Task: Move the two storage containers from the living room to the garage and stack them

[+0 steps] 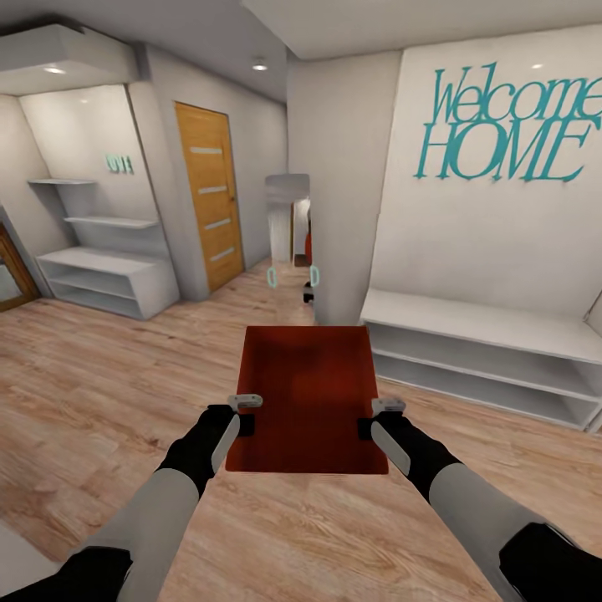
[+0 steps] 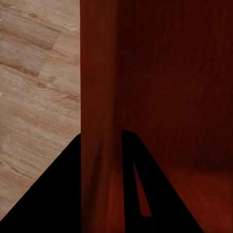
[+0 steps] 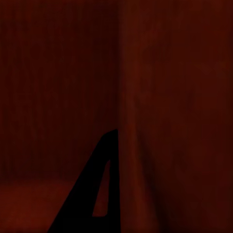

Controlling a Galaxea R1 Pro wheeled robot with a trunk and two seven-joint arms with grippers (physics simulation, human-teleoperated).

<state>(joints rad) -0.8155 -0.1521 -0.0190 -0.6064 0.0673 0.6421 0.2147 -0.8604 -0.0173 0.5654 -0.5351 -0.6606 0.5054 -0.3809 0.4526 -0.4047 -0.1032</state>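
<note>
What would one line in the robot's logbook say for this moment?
carrying: storage container | left gripper: clamped on left wall | right gripper: clamped on right wall | place: hallway, wood-plank floor

Light wood-plank flooring (image 1: 100, 393) spans the room. On it stand a low white shelf unit (image 1: 109, 280) against the far wall and a long white bench (image 1: 485, 355) under the lettered wall.

Welcome HOME lettering (image 1: 510, 125) cut off at edge, small teal wall sign (image 1: 119, 164) unreadable, mirror (image 1: 288, 230) reflection indistinct
</note>
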